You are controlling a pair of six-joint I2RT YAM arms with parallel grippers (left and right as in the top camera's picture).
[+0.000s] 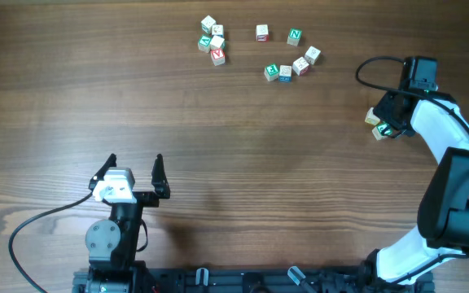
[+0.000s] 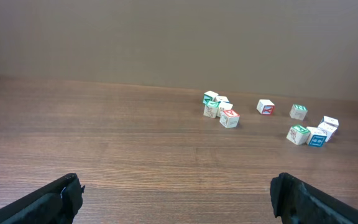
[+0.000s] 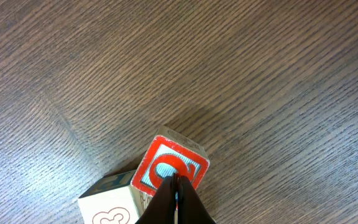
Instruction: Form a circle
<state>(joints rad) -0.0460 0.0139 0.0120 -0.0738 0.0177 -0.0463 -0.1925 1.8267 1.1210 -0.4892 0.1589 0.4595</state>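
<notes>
I had the right end effector (image 3: 174, 182) closed, its fingers pinched together with nothing between them. The joined tip rested against the near edge of the red block (image 3: 171, 165), out at the right side of the tabletop (image 1: 218, 146). A second block (image 3: 107, 210) lay beside it, touching at a corner. The other blocks (image 1: 261, 32) sat well apart from this pair at the far side: a tight bunch on the left, two singles, then a loose string of four. No circle had formed yet.

The left end effector (image 1: 133, 172) stood open near my edge, jaws wide and empty, far from everything.

I judged these to be light, rigid little cubes, probably wood, with smooth printed faces and nothing fragile about them. They looked likely to slide readily on the grained top, so a closed-finger nudge seemed workable. An off-centre push, though, would probably spin a cube rather than move it straight.

For a pick, I reckoned the hold belonged across two opposite flat faces, centred and from straight above — a corner grip on so small a cube could squirt it out. The red block's neighbour crowded one side, so I would have taken the two faces that stood clear of it, or parted the pair first.
</notes>
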